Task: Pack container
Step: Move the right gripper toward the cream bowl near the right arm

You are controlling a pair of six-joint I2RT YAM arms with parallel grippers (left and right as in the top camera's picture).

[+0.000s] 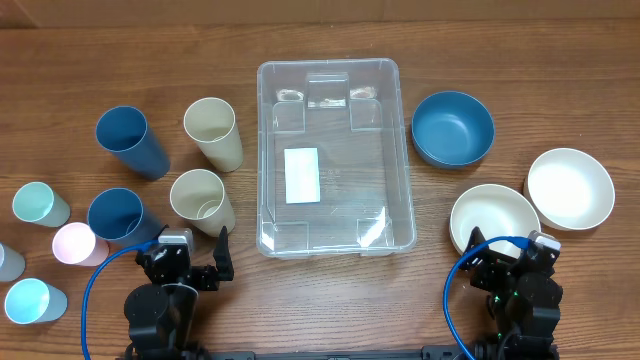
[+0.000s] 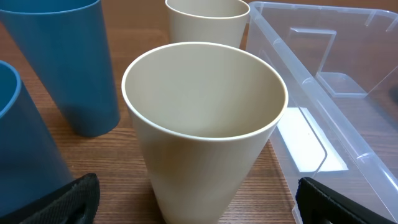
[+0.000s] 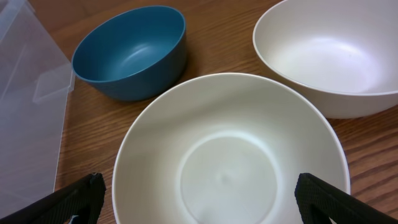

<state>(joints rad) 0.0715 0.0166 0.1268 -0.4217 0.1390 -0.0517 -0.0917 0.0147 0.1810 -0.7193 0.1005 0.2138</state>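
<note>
The container, a large clear bin with a white label on its base, stands empty at the table's middle. It also shows in the left wrist view and at the left of the right wrist view. My left gripper is open, its fingers either side of an upright cream cup without touching it. My right gripper is open just short of a cream bowl, with the fingers wide at both sides.
Left of the bin stand a second cream cup, two blue cups, a pink cup, a mint cup and a light blue cup. On the right are a blue bowl and a white bowl.
</note>
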